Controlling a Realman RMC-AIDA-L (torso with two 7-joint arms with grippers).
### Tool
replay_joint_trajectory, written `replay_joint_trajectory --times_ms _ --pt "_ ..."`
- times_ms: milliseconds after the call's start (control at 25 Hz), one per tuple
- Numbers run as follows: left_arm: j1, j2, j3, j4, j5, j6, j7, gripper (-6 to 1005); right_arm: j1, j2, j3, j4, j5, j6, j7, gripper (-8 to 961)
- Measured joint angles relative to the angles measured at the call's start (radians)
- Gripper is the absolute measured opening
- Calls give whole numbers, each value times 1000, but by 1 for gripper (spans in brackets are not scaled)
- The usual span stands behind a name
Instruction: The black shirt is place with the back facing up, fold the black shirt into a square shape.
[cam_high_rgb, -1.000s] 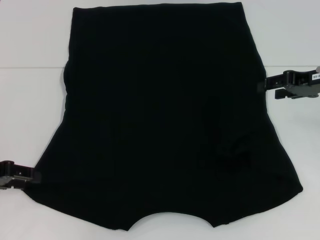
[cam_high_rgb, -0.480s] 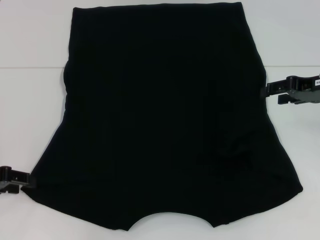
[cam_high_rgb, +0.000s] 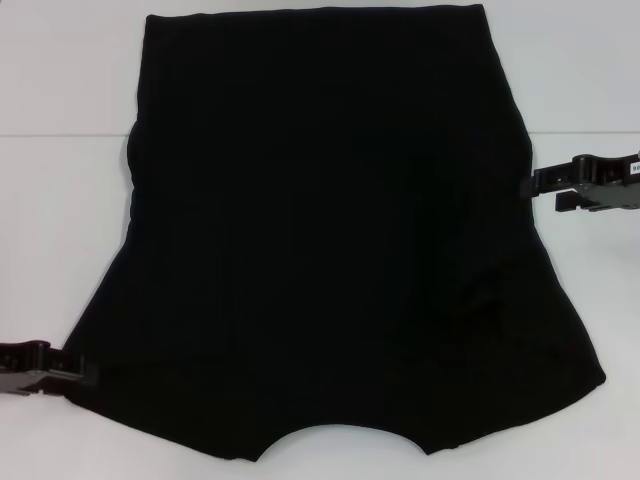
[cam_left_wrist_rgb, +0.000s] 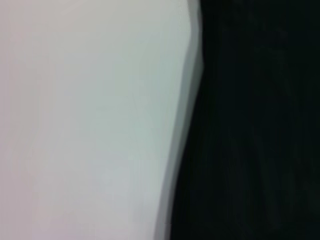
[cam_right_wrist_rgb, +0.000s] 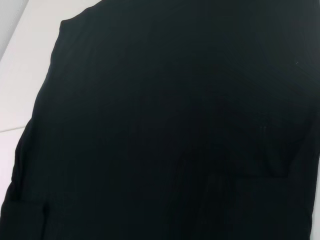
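The black shirt (cam_high_rgb: 330, 230) lies spread flat on the white tabletop (cam_high_rgb: 60, 150), its curved neckline nearest the robot. The left end effector (cam_high_rgb: 75, 372) touches the near left sleeve edge and the right end effector (cam_high_rgb: 535, 182) the shirt's right side; I cannot tell the left one's opening, the right one is open

No text reads clearly (a white label on the right gripper (cam_high_rgb: 545, 184) stays illegible).

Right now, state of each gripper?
Left gripper: at the black shirt near sleeve edge, cannot be told.
Right gripper: at shirt's side edge, open.
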Motion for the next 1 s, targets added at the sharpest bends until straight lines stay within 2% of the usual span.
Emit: replay_joint_trajectory --times_ms 360,840,1000 --pt "-31 -13 24 -18 -12 5 3 549 -7 1 0 0 0 -1 -3 701" --pt "-47 -14 22 -22 -16 9 -15 539 -14 3 0 0 0 -2 -11 700" --pt "-48 -14 25 -25 -15 7 -19 365 -14 2 0 0 0 -6 -12 699"
